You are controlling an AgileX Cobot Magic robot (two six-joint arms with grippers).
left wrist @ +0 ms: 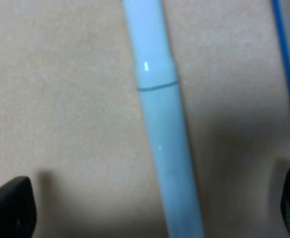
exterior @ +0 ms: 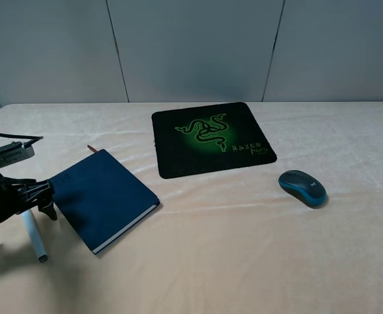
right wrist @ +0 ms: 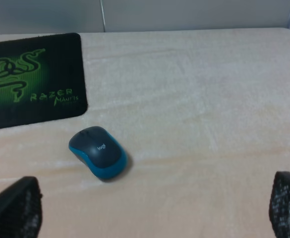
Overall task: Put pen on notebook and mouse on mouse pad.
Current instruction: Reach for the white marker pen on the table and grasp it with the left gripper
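Cream cloth desk (exterior: pixel 243 261): pen pickup in hand, left jaws and right jaws both apart, empty.
Ahead of the right jaws lies the black square Razer mouse pad (exterior: pixel 211 139); navy hardcover notebook (exterior: pixel 103 196) just beside the left jaws; grey-blue oval mouse (right wrist: pixel 97 151) nearer the right jaws; white cylindrical pen (left wrist: pixel 159 124) between the left jaws, which should next lower and close.

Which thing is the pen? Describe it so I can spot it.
Find the dark blue notebook at the front left of the table in the high view. Beside its left edge lies the pen. It is the only slim white stick, grey-tipped.
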